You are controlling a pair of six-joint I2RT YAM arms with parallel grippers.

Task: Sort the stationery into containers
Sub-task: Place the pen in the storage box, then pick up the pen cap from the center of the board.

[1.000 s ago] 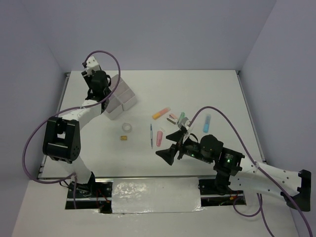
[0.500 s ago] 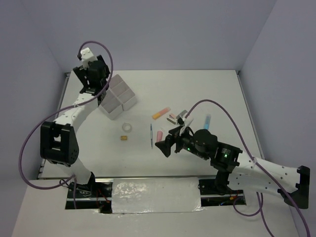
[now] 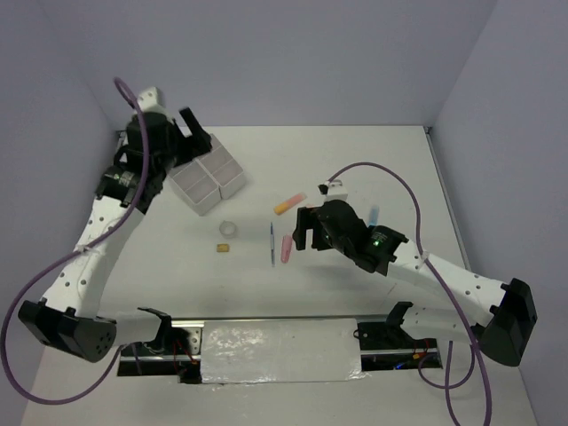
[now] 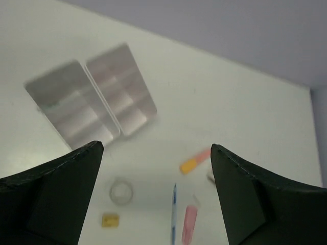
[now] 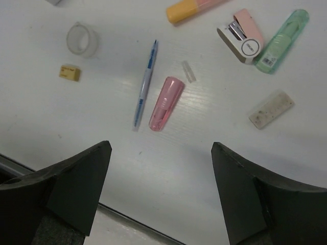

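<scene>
Alignment with the pink marker (image 5: 166, 103) is judged to be what the coming pick turns on. The right gripper (image 5: 161, 148) is spread wide with nothing between its fingers, and the marker is seen on the table (image 5: 153, 168) just ahead of the gap, close to its centre line. The marker's long axis is laid nearly along the gripper's forward direction, tilted a little to the right at the far end, so its narrow width is presented to the closing fingers. Only a small turn of the wrist is thought to be needed. A thin blue pen (image 5: 145, 84) is seen just beside the marker on the left, almost parallel, and could be caught in the same closure. The left gripper (image 4: 156, 148) is likewise spread wide and empty, well apart from the marker, with the containers (image 4: 99, 99) ahead and to the left of its gap. The right arm is therefore taken as the nearer one.
</scene>
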